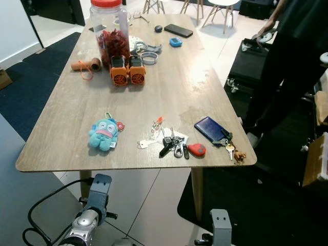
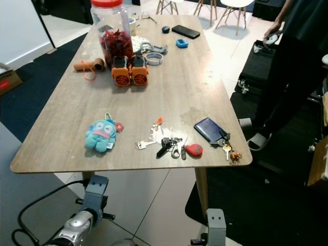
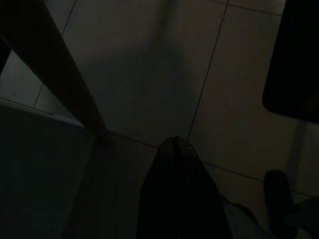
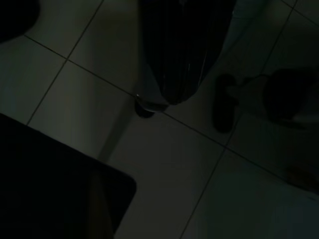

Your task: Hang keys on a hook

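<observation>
A long wooden surface is standing on a pale tiled floor, with dark rugs lying at either side and a person in dark clothes standing at the far right. At its far left end, a red-lidded jar of red snacks is being flanked by a brown roll and two orange devices; a phone is lying beyond them. Nearer the front edge, a blue plush toy is lying to the left. Just right of it, the keys are being seen as a spread bunch with a red fob, close to the front edge. Further right, a dark blue key pouch with its own small keys is resting near the corner.

Both arms are hanging below the surface, moving. The left end effector is pointing at the shaded floor with its fingers pressed together and nothing held; the right end effector is likewise appearing closed and empty over the tiles.

No hook is being seen anywhere, so the wrong direction could be taken after pickup. The bunch is lying flat and splayed, so a pinch could catch one loose key and let the rest swing or slip; being near the edge, it could be nudged onto the floor. The neighbouring pouch could also be mistaken for the target.
</observation>
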You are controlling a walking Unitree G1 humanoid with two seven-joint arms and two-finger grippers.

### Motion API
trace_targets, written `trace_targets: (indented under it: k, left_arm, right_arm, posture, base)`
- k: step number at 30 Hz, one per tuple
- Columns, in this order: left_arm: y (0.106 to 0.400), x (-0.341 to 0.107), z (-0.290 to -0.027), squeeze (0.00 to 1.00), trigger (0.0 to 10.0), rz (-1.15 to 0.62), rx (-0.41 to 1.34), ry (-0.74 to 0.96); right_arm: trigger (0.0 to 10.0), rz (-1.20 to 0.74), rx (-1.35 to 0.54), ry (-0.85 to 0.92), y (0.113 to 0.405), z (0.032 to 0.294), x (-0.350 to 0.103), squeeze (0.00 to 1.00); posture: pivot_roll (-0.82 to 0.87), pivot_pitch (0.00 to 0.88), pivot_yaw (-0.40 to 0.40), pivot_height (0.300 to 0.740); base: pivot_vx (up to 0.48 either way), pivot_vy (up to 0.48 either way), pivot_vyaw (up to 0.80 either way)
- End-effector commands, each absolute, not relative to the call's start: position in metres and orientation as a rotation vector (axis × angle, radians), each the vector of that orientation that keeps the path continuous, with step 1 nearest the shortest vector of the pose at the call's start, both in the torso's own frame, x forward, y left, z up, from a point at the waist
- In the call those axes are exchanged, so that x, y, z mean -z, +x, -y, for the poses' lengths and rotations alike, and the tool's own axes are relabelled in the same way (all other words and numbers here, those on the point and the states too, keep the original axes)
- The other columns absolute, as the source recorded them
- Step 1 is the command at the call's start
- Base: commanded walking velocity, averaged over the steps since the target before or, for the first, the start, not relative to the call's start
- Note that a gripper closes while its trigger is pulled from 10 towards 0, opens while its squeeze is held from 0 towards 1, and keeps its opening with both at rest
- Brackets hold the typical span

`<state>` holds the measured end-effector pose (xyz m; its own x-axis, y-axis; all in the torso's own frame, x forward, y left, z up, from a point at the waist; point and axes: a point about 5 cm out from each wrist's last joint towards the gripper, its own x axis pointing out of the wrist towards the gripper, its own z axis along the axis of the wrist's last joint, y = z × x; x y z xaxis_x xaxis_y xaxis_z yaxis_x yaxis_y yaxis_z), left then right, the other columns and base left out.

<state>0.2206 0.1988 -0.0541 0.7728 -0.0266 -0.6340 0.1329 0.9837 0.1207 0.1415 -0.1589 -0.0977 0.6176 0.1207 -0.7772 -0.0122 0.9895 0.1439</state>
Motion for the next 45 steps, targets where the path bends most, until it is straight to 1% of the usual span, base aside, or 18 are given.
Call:
trace_targets:
  k: [1, 8, 15, 16, 17, 21, 22, 23, 26, 29, 31, 32, 34, 36, 37, 38, 41, 45]
  left_arm:
    - [0.218, 0.056, -0.2, 0.0, 10.0, -0.702, 0.079, 0.169]
    - [0.219, 0.056, -0.201, 0.0, 10.0, -0.701, 0.074, 0.175]
    - [0.219, 0.056, -0.199, 0.0, 10.0, -0.701, 0.067, 0.177]
    - [0.219, 0.056, -0.199, 0.0, 10.0, -0.702, 0.066, 0.177]
    - [0.218, 0.057, -0.199, 0.0, 10.0, -0.705, 0.063, 0.176]
    - [0.217, 0.058, -0.199, 0.0, 10.0, -0.707, 0.063, 0.176]
    - [0.216, 0.058, -0.199, 0.0, 10.0, -0.711, 0.065, 0.178]
    - [0.216, 0.058, -0.199, 0.0, 10.0, -0.711, 0.065, 0.178]
    - [0.214, 0.059, -0.2, 0.0, 10.0, -0.719, 0.069, 0.182]
    - [0.214, 0.059, -0.2, 0.0, 10.0, -0.721, 0.074, 0.185]
    - [0.215, 0.059, -0.199, 0.0, 10.0, -0.722, 0.081, 0.188]
    - [0.215, 0.059, -0.198, 0.0, 10.0, -0.724, 0.089, 0.192]
    - [0.216, 0.059, -0.198, 0.0, 10.0, -0.726, 0.094, 0.194]
    - [0.216, 0.06, -0.196, 0.0, 10.0, -0.737, 0.12, 0.213]
    - [0.215, 0.06, -0.195, 0.0, 10.0, -0.747, 0.137, 0.228]
    - [0.215, 0.06, -0.195, 0.0, 10.0, -0.747, 0.137, 0.228]
    - [0.214, 0.061, -0.194, 0.0, 10.0, -0.753, 0.145, 0.235]
    - [0.213, 0.062, -0.192, 0.0, 10.0, -0.757, 0.145, 0.235]
  right_arm:
    - [10.0, -0.927, -0.064, 0.142, 0.135, 0.159, 0.101, 0.0]
    - [10.0, -0.926, -0.041, 0.131, 0.133, 0.164, 0.101, 0.0]
    - [10.0, -0.888, 0.083, 0.063, 0.132, 0.197, 0.097, 0.0]
    - [10.0, -0.861, 0.161, 0.041, 0.131, 0.216, 0.093, 0.0]
    - [10.0, -0.802, 0.314, 0.012, 0.129, 0.252, 0.083, 0.0]
    - [10.0, -0.755, 0.415, -0.005, 0.128, 0.275, 0.075, 0.0]
    - [10.0, -0.698, 0.505, -0.012, 0.129, 0.297, 0.064, 0.0]
    - [10.0, -0.698, 0.505, -0.012, 0.129, 0.297, 0.064, 0.0]
    - [10.0, -0.533, 0.692, -0.03, 0.135, 0.348, 0.032, 0.0]
    - [10.0, -0.438, 0.748, -0.041, 0.144, 0.367, 0.012, 0.0]
    - [10.0, -0.308, 0.775, -0.053, 0.162, 0.386, -0.015, 0.0]
    - [10.0, -0.185, 0.738, -0.047, 0.188, 0.393, -0.042, 0.0]
    - [10.0, -0.146, 0.712, -0.041, 0.198, 0.393, -0.051, 0.0]
    - [10.0, -0.041, 0.566, -0.024, 0.235, 0.381, -0.078, 0.0]
    - [10.0, 0.02, 0.437, -0.021, 0.26, 0.366, -0.094, 0.0]
    - [10.0, 0.02, 0.437, -0.021, 0.26, 0.366, -0.094, 0.0]
    - [10.0, 0.085, 0.129, -0.033, 0.302, 0.313, -0.117, 0.0]
    - [10.0, 0.106, -0.142, -0.038, 0.325, 0.257, -0.13, 0.0]
  posture:
    - [0.11, 0.043, 0.002, 0.74]
    - [0.11, 0.042, 0.002, 0.74]
    - [0.11, 0.04, -0.005, 0.74]
    - [0.1, 0.041, -0.004, 0.74]
    - [0.1, 0.041, -0.003, 0.74]
    - [0.1, 0.042, 0.0, 0.74]
    - [0.09, 0.041, 0.002, 0.74]
    - [0.09, 0.041, 0.002, 0.74]
    - [0.08, 0.04, 0.007, 0.74]
    - [0.08, 0.039, 0.009, 0.74]
    - [0.07, 0.037, 0.011, 0.74]
    - [0.07, 0.037, 0.011, 0.74]
    - [0.07, 0.033, 0.013, 0.74]
    - [0.07, 0.031, 0.014, 0.74]
    - [0.07, 0.031, 0.014, 0.74]
    - [0.07, 0.031, 0.014, 0.74]
    - [0.07, 0.031, 0.014, 0.74]
    - [0.07, 0.022, 0.008, 0.74]
  base:
    - [0.0, 0.0, 0.0]
    - [0.0, 0.0, 0.0]
    - [0.0, 0.0, 0.0]
    - [0.0, 0.0, 0.0]
    - [0.0, 0.0, 0.0]
    - [0.0, 0.0, 0.0]
    - [0.0, 0.0, 0.0]
    - [0.0, 0.0, 0.0]
    - [0.0, 0.0, 0.0]
    - [0.0, 0.0, 0.0]
    - [0.0, 0.0, 0.0]
    - [0.0, 0.0, 0.0]
    - [0.0, 0.0, 0.0]
    - [0.0, 0.0, 0.0]
    - [0.0, 0.0, 0.0]
    - [0.0, 0.0, 0.0]
    - [0.0, 0.0, 0.0]
    - [0.0, 0.0, 0.0]
